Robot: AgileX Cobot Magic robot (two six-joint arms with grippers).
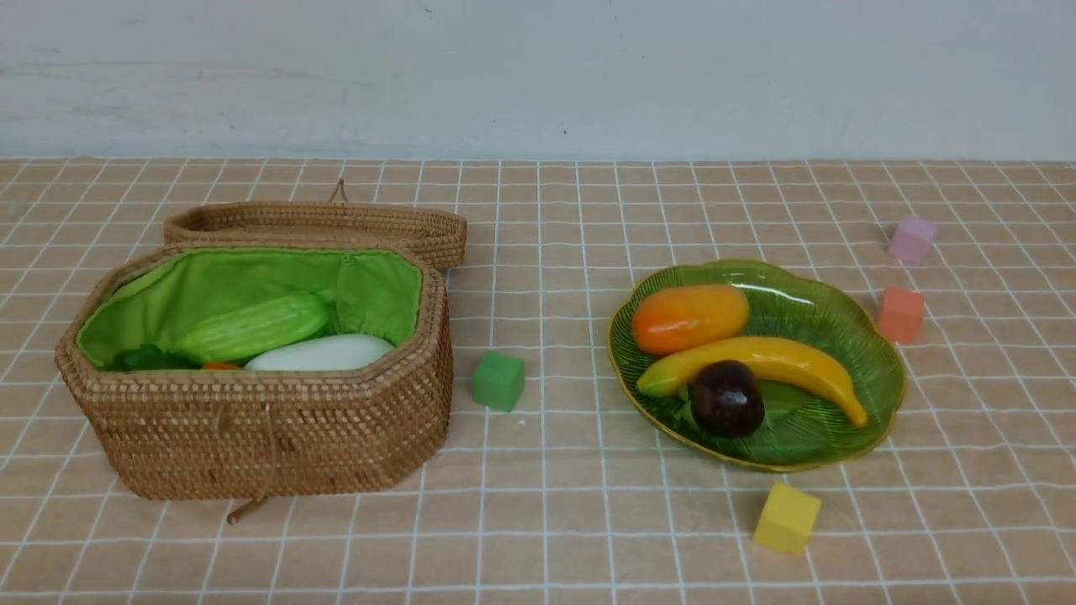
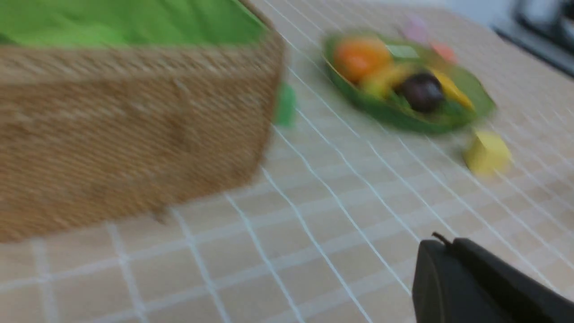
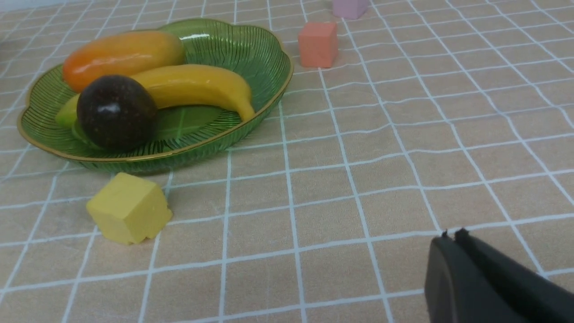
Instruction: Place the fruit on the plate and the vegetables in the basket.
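Front view: glossy mango, banana, mangosteen fruit (image 1: 740,357) lying sorted on green glass plate (image 1: 874,336); toy vegetables (image 1: 277,340) sitting inside lined wicker basket (image 1: 261,437).

Left wrist view: left gripper (image 2: 441,244) fingers together, empty, basket beyond fingertips.

Right wrist view: right gripper (image 3: 450,237) pressed closed, empty; plate lying well beyond tips. Sorting looking complete.

We see a counter (image 1: 588,504) covered in a tan cloth with a white grid. Directly on it stand the wicker basket (image 1: 261,428) on the left (its lid lies open behind it) and the green plate (image 1: 874,336) on the right. Four foam cubes rest on the cloth: green cube (image 1: 498,381) between them, yellow cube (image 1: 786,518) near the plate's front, orange cube (image 1: 900,314) and pink cube (image 1: 912,239) beyond it.
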